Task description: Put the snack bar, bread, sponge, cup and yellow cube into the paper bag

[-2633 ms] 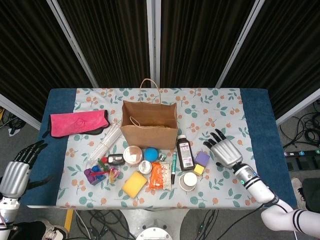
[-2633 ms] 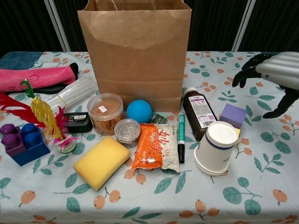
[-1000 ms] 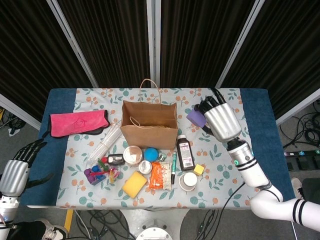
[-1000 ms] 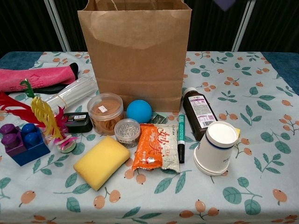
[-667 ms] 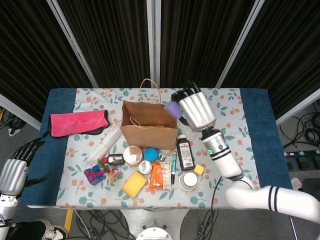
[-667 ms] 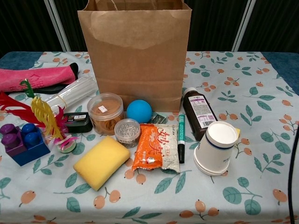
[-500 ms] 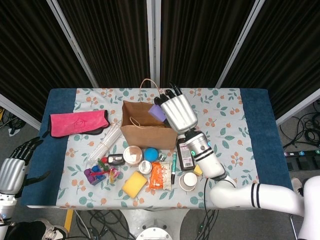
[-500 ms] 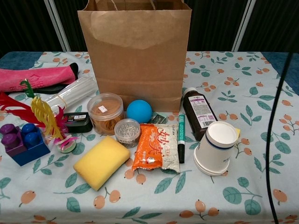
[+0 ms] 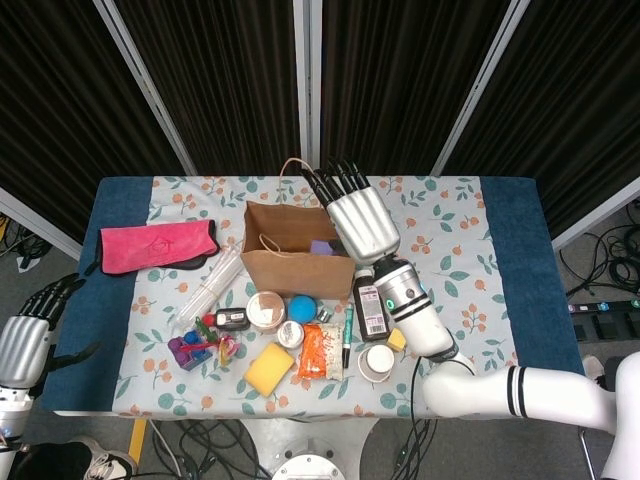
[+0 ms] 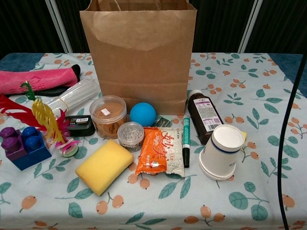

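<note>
Head view shows the paper bag (image 9: 298, 250) standing open near the middle of the flowered tablecloth (image 9: 440, 215), and it serves as the landmark for everything else. The right hand (image 9: 358, 222) hangs above the bag's right rim with its fingers (image 9: 335, 181) spread straight and apart, holding nothing; a purple block (image 9: 321, 247) lies inside the bag just beneath it. The left hand (image 9: 25, 340) hovers off the table's left edge, far from the bag, its fingers loosely apart and empty. In front of the bag and slightly left lies the yellow sponge (image 10: 104, 166), flat on the cloth. Directly in front of the bag is the orange snack packet (image 10: 159, 151), with a green marker (image 10: 185, 142) lying alongside it on the right. In front of the bag and to its right stands the cup (image 10: 220, 152), upside down, and the yellow cube (image 9: 397, 340) sits touching or just behind it, mostly hidden in the chest view. A brown medicine bottle (image 10: 205, 116) lies between the cup and the bag. A blue ball (image 10: 143, 114) rests against the bag's front, next to a round tub (image 10: 108, 116) and a small jar (image 10: 130, 135). Left of the bag lies a pink cloth (image 9: 157, 245). Bread is not something I can pick out with certainty.
</note>
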Controlling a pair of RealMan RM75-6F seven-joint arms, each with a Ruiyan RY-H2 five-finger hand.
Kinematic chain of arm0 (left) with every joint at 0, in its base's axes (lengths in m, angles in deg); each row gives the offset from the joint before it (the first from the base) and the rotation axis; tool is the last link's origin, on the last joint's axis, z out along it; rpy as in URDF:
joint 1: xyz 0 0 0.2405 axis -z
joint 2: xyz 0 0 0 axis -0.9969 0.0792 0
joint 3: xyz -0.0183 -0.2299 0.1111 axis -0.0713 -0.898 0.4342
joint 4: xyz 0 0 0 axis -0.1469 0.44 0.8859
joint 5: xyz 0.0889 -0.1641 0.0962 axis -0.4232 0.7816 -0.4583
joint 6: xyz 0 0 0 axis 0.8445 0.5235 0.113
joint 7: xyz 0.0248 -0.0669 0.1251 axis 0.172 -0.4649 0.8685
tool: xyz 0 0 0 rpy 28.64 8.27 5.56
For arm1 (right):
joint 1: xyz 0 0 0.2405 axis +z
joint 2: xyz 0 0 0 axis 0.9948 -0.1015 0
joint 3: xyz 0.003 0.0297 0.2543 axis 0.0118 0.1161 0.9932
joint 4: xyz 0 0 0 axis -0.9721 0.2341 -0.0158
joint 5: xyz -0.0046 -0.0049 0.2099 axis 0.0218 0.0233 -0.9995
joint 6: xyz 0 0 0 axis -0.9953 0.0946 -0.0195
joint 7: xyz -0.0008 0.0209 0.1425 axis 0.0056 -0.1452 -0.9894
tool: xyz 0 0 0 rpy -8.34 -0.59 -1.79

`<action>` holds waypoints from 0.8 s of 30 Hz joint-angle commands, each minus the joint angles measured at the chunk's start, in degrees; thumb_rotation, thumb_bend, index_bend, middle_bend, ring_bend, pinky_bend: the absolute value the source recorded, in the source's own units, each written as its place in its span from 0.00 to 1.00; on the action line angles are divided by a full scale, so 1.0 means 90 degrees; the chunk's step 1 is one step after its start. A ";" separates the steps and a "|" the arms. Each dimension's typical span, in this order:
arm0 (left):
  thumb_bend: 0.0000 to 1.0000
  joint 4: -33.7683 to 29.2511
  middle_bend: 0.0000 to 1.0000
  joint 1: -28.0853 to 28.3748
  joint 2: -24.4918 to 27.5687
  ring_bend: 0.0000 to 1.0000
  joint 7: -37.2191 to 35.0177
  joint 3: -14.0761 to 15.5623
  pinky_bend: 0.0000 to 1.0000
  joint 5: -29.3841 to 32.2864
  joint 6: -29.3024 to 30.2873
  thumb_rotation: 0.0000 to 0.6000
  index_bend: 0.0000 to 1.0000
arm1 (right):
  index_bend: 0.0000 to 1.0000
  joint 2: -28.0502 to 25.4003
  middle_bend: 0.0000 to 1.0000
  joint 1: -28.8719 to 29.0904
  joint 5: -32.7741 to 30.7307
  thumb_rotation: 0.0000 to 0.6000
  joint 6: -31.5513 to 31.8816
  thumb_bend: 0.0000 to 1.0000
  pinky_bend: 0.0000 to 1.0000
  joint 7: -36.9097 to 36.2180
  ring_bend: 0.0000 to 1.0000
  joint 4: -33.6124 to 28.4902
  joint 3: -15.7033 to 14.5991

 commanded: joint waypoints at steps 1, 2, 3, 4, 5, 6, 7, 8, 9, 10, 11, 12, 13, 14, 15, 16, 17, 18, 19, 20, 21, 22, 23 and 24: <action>0.16 -0.0046 0.23 0.0005 0.0012 0.18 0.0038 0.0004 0.22 -0.0028 0.0016 1.00 0.20 | 0.05 -0.0206 0.15 -0.0171 0.0305 1.00 0.0248 0.00 0.00 -0.0231 0.00 -0.0276 0.0006; 0.16 -0.0058 0.23 0.0007 0.0015 0.18 0.0052 0.0008 0.22 -0.0036 0.0016 1.00 0.20 | 0.05 -0.0295 0.15 -0.0249 0.0429 1.00 0.0348 0.00 0.00 -0.0312 0.00 -0.0388 0.0008; 0.16 -0.0075 0.23 0.0005 0.0021 0.18 0.0064 0.0015 0.22 -0.0045 0.0016 1.00 0.20 | 0.05 -0.0444 0.16 -0.0374 0.0590 1.00 0.0482 0.00 0.00 -0.0406 0.00 -0.0553 -0.0006; 0.16 -0.0088 0.23 0.0004 0.0025 0.18 0.0073 0.0021 0.22 -0.0052 0.0016 1.00 0.20 | 0.05 -0.0577 0.17 -0.0486 0.0701 1.00 0.0582 0.00 0.00 -0.0471 0.00 -0.0686 -0.0026; 0.16 -0.0100 0.23 0.0005 0.0027 0.18 0.0085 0.0025 0.22 -0.0059 0.0015 1.00 0.20 | 0.05 -0.0729 0.17 -0.0616 0.0784 1.00 0.0672 0.00 0.00 -0.0525 0.00 -0.0835 -0.0064; 0.16 -0.0118 0.23 0.0005 0.0029 0.18 0.0101 0.0031 0.22 -0.0073 0.0021 1.00 0.20 | 0.05 -0.0962 0.18 -0.0814 0.0832 1.00 0.0768 0.00 0.00 -0.0581 0.00 -0.1062 -0.0142; 0.16 -0.0132 0.23 0.0002 0.0030 0.18 0.0114 0.0036 0.22 -0.0084 0.0029 1.00 0.20 | 0.05 -0.1161 0.18 -0.0982 0.0809 1.00 0.0803 0.00 0.00 -0.0622 0.00 -0.1264 -0.0227; 0.16 -0.0150 0.23 0.0000 0.0028 0.18 0.0132 0.0041 0.22 -0.0092 0.0034 1.00 0.20 | 0.05 -0.1454 0.19 -0.1218 0.0728 1.00 0.0808 0.00 0.00 -0.0691 0.00 -0.1554 -0.0365; 0.16 -0.0165 0.23 -0.0001 0.0026 0.18 0.0146 0.0049 0.22 -0.0097 0.0030 1.00 0.20 | 0.05 -0.1682 0.19 -0.1396 0.0648 1.00 0.0788 0.00 0.00 -0.0761 0.00 -0.1765 -0.0476; 0.16 -0.0178 0.23 -0.0001 0.0024 0.18 0.0160 0.0057 0.22 -0.0103 0.0023 1.00 0.20 | 0.06 -0.1912 0.20 -0.1565 0.0556 1.00 0.0743 0.00 0.00 -0.0843 0.01 -0.1961 -0.0590; 0.16 -0.0193 0.23 0.0001 0.0022 0.18 0.0185 0.0062 0.22 -0.0112 0.0018 1.00 0.20 | 0.07 -0.2211 0.21 -0.1776 0.0452 1.00 0.0648 0.00 0.00 -0.1000 0.02 -0.2196 -0.0741; 0.16 -0.0208 0.23 0.0004 0.0019 0.18 0.0203 0.0065 0.22 -0.0118 0.0016 1.00 0.20 | 0.09 -0.2419 0.22 -0.1927 0.0395 1.00 0.0545 0.00 0.00 -0.1172 0.03 -0.2342 -0.0852; 0.16 -0.0224 0.23 0.0003 0.0016 0.18 0.0216 0.0069 0.22 -0.0121 0.0014 1.00 0.20 | 0.10 -0.2609 0.23 -0.2067 0.0351 1.00 0.0433 0.00 0.00 -0.1362 0.04 -0.2452 -0.0959; 0.16 -0.0242 0.23 0.0003 0.0012 0.18 0.0227 0.0069 0.22 -0.0120 0.0012 1.00 0.20 | 0.12 -0.2775 0.24 -0.2192 0.0343 1.00 0.0321 0.00 0.00 -0.1531 0.05 -0.2517 -0.1068; 0.16 -0.0266 0.23 0.0004 0.0009 0.18 0.0241 0.0068 0.22 -0.0115 0.0007 1.00 0.20 | 0.13 -0.2955 0.24 -0.2333 0.0399 1.00 0.0160 0.00 0.00 -0.1704 0.05 -0.2539 -0.1233; 0.16 -0.0283 0.23 0.0003 0.0007 0.18 0.0255 0.0069 0.22 -0.0112 0.0003 1.00 0.20 | 0.13 -0.3046 0.24 -0.2429 0.0473 1.00 0.0043 0.00 0.00 -0.1811 0.05 -0.2526 -0.1368; 0.16 -0.0296 0.23 0.0004 0.0003 0.18 0.0274 0.0069 0.22 -0.0111 0.0000 1.00 0.20 | 0.14 -0.3100 0.24 -0.2515 0.0560 1.00 -0.0077 0.00 0.00 -0.1897 0.05 -0.2495 -0.1514; 0.16 -0.0308 0.23 0.0003 -0.0005 0.18 0.0297 0.0072 0.22 -0.0114 -0.0002 1.00 0.20 | 0.14 -0.3124 0.24 -0.2606 0.0679 1.00 -0.0251 0.00 0.00 -0.1982 0.05 -0.2436 -0.1713; 0.16 -0.0322 0.23 0.0003 -0.0009 0.18 0.0313 0.0080 0.22 -0.0118 -0.0009 1.00 0.20 | 0.14 -0.3101 0.24 -0.2667 0.0777 1.00 -0.0431 0.00 0.00 -0.2033 0.05 -0.2365 -0.1900; 0.16 -0.0326 0.23 0.0002 -0.0011 0.18 0.0323 0.0085 0.22 -0.0123 -0.0010 1.00 0.20 | 0.14 -0.3072 0.24 -0.2687 0.0823 1.00 -0.0518 0.00 0.00 -0.2044 0.05 -0.2326 -0.1987; 0.16 -0.0333 0.23 0.0001 -0.0014 0.18 0.0343 0.0091 0.22 -0.0134 -0.0009 1.00 0.20 | 0.14 -0.2978 0.24 -0.2715 0.0913 1.00 -0.0673 0.00 0.00 -0.2047 0.05 -0.2241 -0.2146; 0.16 -0.0338 0.23 0.0000 -0.0015 0.18 0.0354 0.0093 0.22 -0.0139 -0.0006 1.00 0.20 | 0.14 -0.2887 0.24 -0.2724 0.0977 1.00 -0.0783 0.00 0.00 -0.2018 0.05 -0.2174 -0.2261; 0.16 -0.0341 0.23 -0.0002 -0.0017 0.18 0.0368 0.0092 0.22 -0.0140 0.0001 1.00 0.20 | 0.14 -0.2749 0.24 -0.2721 0.1051 1.00 -0.0920 0.00 0.00 -0.1959 0.05 -0.2090 -0.2397; 0.16 -0.0343 0.23 -0.0006 -0.0015 0.18 0.0376 0.0091 0.22 -0.0138 0.0006 1.00 0.20 | 0.14 -0.2637 0.24 -0.2714 0.1094 1.00 -0.1006 0.00 0.00 -0.1912 0.05 -0.2032 -0.2482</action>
